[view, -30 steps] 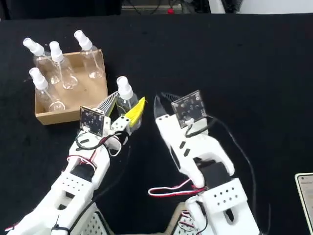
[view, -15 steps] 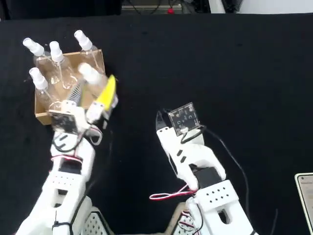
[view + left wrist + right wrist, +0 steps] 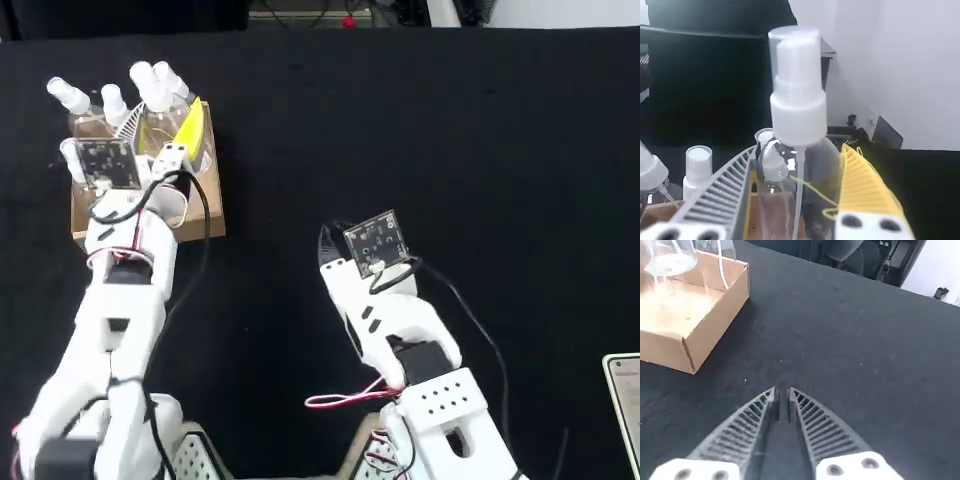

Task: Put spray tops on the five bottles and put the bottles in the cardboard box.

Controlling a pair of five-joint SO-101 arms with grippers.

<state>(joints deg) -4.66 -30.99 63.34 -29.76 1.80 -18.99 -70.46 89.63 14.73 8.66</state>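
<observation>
Four clear plastic bottles with white spray tops [image 3: 112,103] stand in the open brown cardboard box [image 3: 193,226], which sits at 10 o'clock on the black cloth-covered table [image 3: 450,130]. Two of them are at the box's 11 o'clock, one is at 9 o'clock and one is in the 1 o'clock corner. The fifth bottle [image 3: 146,82], also clear and fitted with a white spray top, is pinched by its body between the grey and yellow jaws of the left gripper [image 3: 165,112]. It is held over the box's 12 to 1 o'clock area, just beside the corner bottle. In the left wrist view the fifth bottle [image 3: 797,95] stands upright in the left gripper [image 3: 800,150]. Whether its base touches the box floor cannot be told. The right gripper [image 3: 325,248] sits near the middle of the table, well apart from the cardboard box [image 3: 715,305]. In its own wrist view the right gripper [image 3: 782,392] has its jaws drawn almost together, leaving only a slit, and it holds nothing. Capping appears complete, so the step in hand is judged to be the last placement. The next move calls for lowering the fifth bottle onto free box floor without tipping its neighbours. The jaws should then be spread and the left gripper lifted straight up, clear of the surrounding spray tops.
</observation>
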